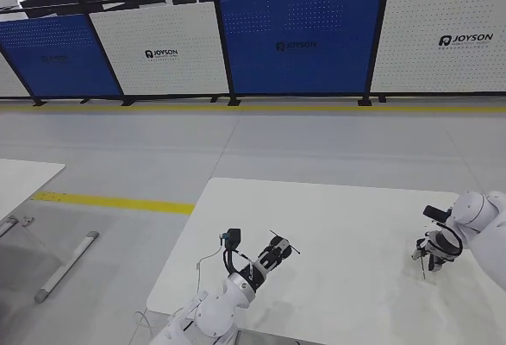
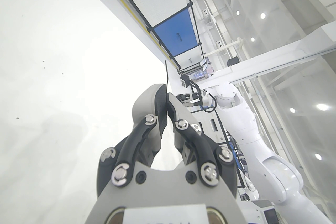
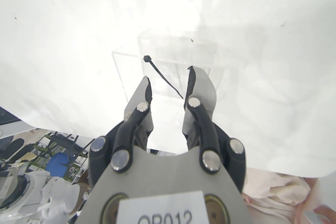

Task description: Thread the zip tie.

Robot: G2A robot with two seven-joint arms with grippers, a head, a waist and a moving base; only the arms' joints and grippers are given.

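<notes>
Near the front edge of the surface point(image 1: 339, 216), the left pincer point(image 2: 167, 93) is clamped on a zip tie point(image 2: 166, 72); the right pincer point(image 3: 169, 73) stands partly open above a second zip tie point(image 3: 163, 78) lying on a clear box point(image 3: 123, 70)

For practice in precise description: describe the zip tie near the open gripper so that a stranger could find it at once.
On the white table, find the right gripper, open above a clear box. The black zip tie lies slantwise at that box, untouched; the other zip tie is clamped in the left gripper.
</notes>
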